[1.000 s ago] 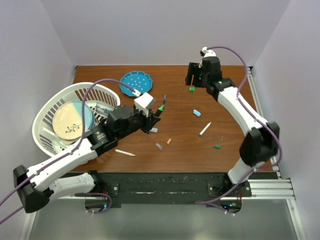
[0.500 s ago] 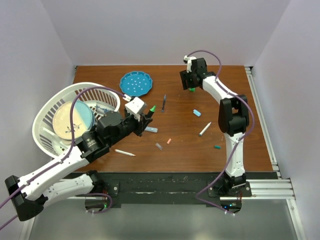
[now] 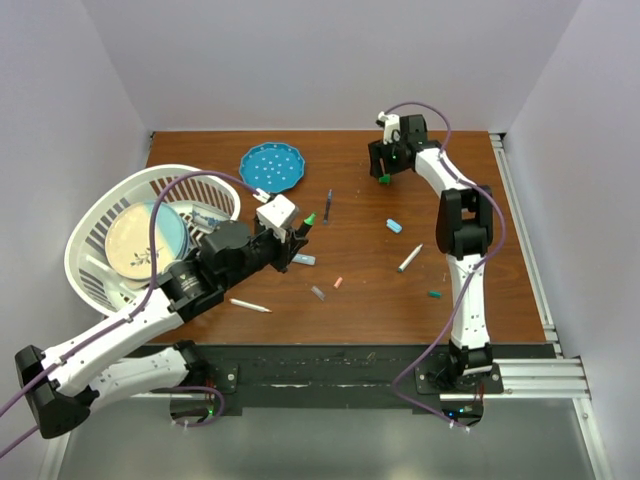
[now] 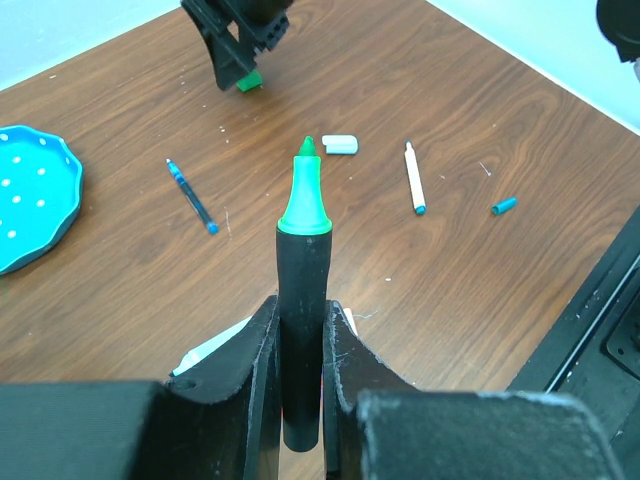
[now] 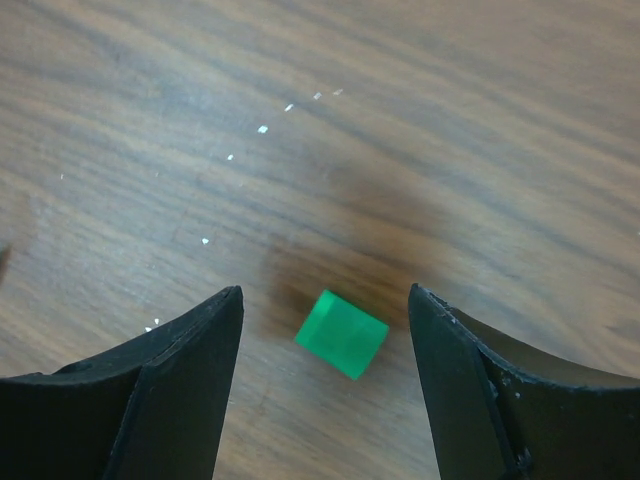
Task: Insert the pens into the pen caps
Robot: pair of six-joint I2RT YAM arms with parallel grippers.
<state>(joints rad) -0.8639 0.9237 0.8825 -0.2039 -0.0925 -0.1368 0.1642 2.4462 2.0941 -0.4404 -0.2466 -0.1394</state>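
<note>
On the counter [image 3: 360,290], centre your open right end effector [image 5: 325,293] over the green cap [image 5: 342,334]; left end effector [image 4: 301,305] clamps the green-tipped pen [image 4: 303,250].

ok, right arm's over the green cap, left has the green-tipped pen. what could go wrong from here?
1. The green cap lies skewed on the table between the fingers of the open right gripper. Closing may catch a corner and flick it away.
2. The left gripper clamps the green-tipped pen near its back end, with much of it sticking out. It may pivot when pushed into the cap.
</note>
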